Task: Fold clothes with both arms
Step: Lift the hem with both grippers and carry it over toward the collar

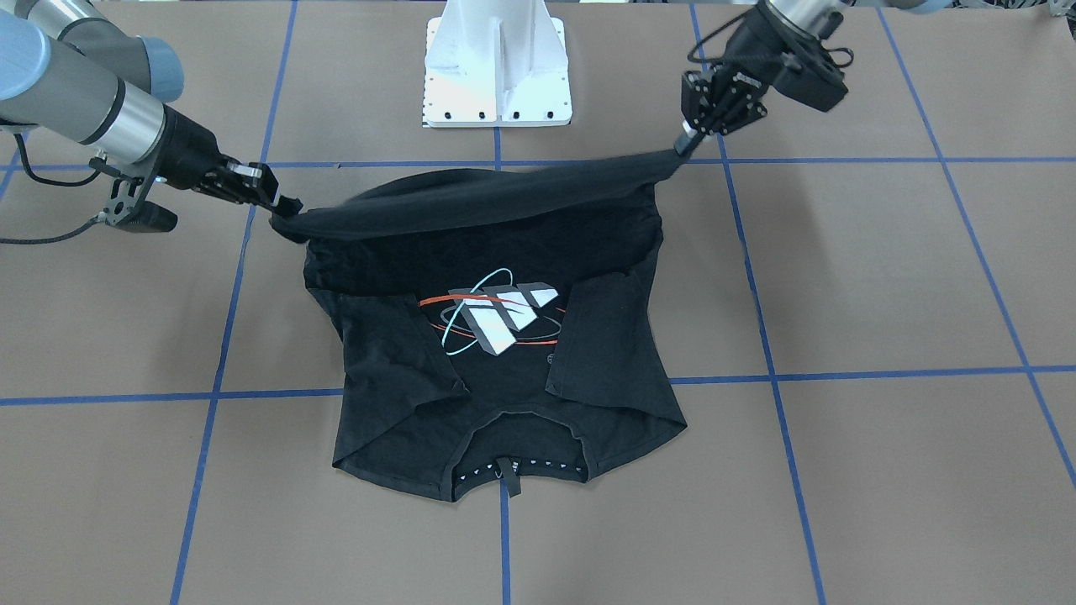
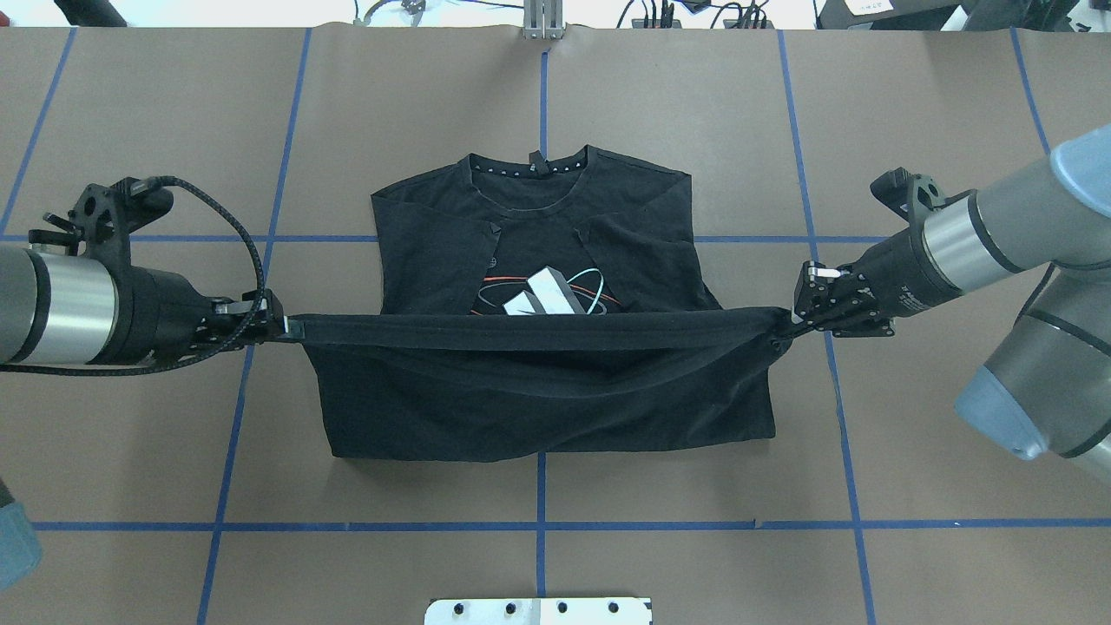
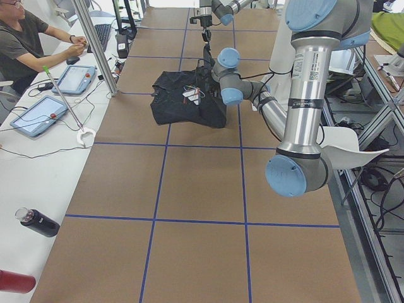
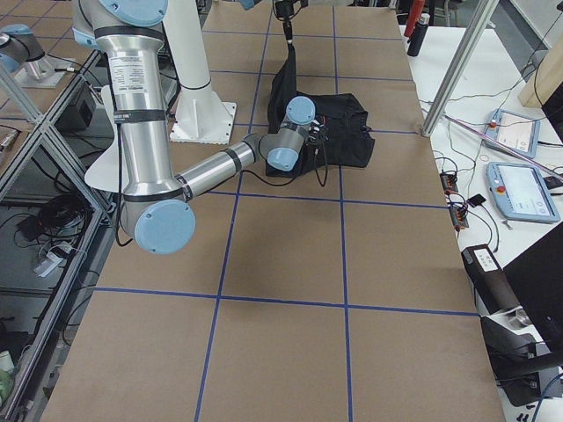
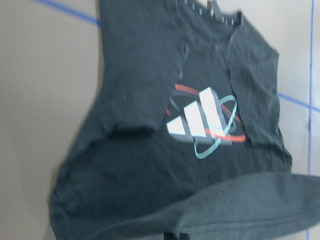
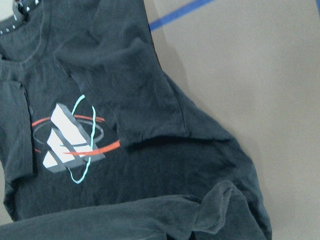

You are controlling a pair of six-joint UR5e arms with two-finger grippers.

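The black T-shirt (image 2: 538, 382) lies graphic side up on the brown table, both sleeves folded in over the chest. Its white block graphic with red and cyan rings (image 1: 498, 317) shows in the middle. My left gripper (image 2: 282, 327) is shut on one corner of the bottom hem and my right gripper (image 2: 792, 321) is shut on the other. The hem (image 2: 538, 328) is stretched taut between them, lifted above the table over the shirt's lower half. It also shows in the front view (image 1: 504, 197), with the left gripper (image 1: 683, 149) and right gripper (image 1: 286, 210) at its ends.
The white bolted pedestal base (image 1: 498, 67) stands behind the shirt. Blue tape lines cross the brown table (image 2: 174, 451). In the left side view an operator (image 3: 25, 44) sits by tablets (image 3: 38, 117) on a side bench, with bottles (image 3: 38, 222) nearby.
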